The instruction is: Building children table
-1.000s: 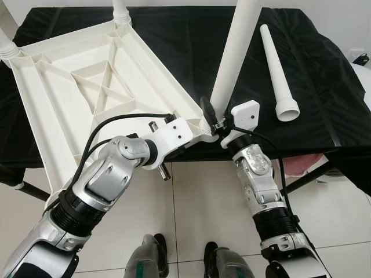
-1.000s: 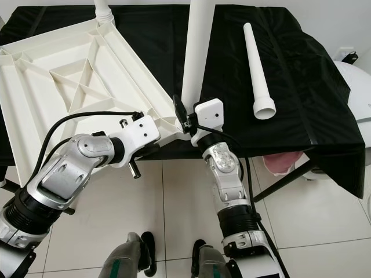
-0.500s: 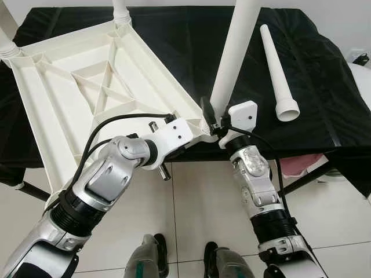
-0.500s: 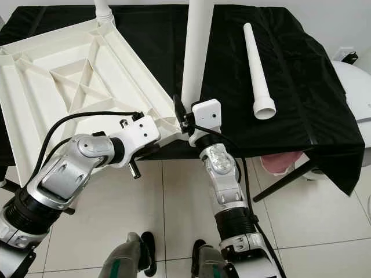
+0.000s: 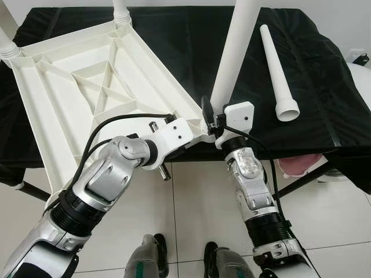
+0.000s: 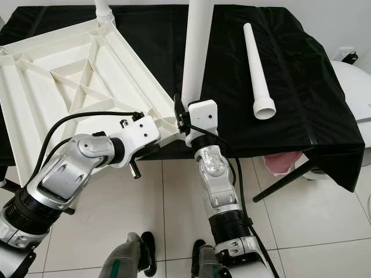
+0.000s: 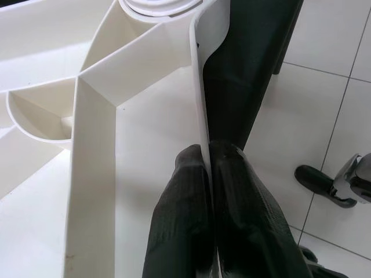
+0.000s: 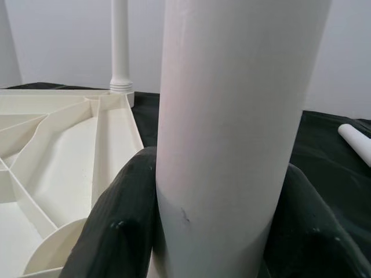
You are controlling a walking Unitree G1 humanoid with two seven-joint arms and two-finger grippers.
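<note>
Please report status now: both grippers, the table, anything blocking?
Left gripper jaws pinch tabletop rim. Right gripper jaws clamp upright leg at near corner socket. Last leg loose on black cloth. Nothing blocking.

A thick white table leg (image 8: 232, 133) was held upright between the two black fingers (image 8: 116, 231) of the right gripper (image 8: 215, 231), one pressed on each side. Behind it, the ribbed underside of the white tabletop (image 8: 64, 150) was seen on a black cloth (image 8: 324, 156), with another leg (image 8: 120, 46) standing at its far corner. The end of a loose leg (image 8: 356, 139) lay on the cloth.
</note>
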